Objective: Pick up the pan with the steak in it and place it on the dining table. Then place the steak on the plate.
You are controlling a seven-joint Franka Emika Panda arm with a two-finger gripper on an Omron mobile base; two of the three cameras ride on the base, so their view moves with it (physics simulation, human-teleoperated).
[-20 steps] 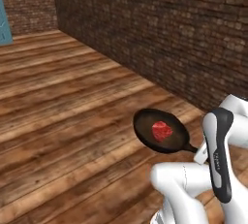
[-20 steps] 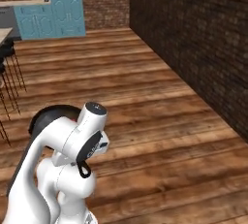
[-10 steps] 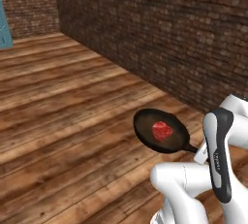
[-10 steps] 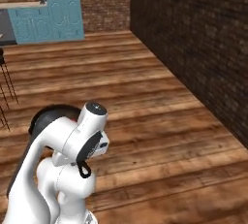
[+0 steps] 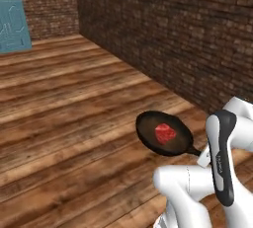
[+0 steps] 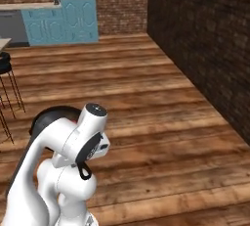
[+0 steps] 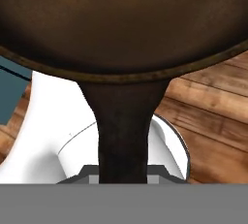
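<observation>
Pan (image 5: 164,134), round black cast iron, carries the marbled red steak (image 5: 165,133); gripper grasps its straight handle (image 7: 123,131).

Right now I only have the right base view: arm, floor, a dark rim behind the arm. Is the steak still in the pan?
Observer: Yes. In the left base view the steak sits near the middle of the pan.
Operator: Is the handle gripped?
Observer: The hand view shows the handle running straight down toward the gripper; the fingertips themselves are visible there, one on each side of it.
Operator: Pan resting on anything?
Observer: No. It hangs over the wooden floor, roughly level.
</observation>
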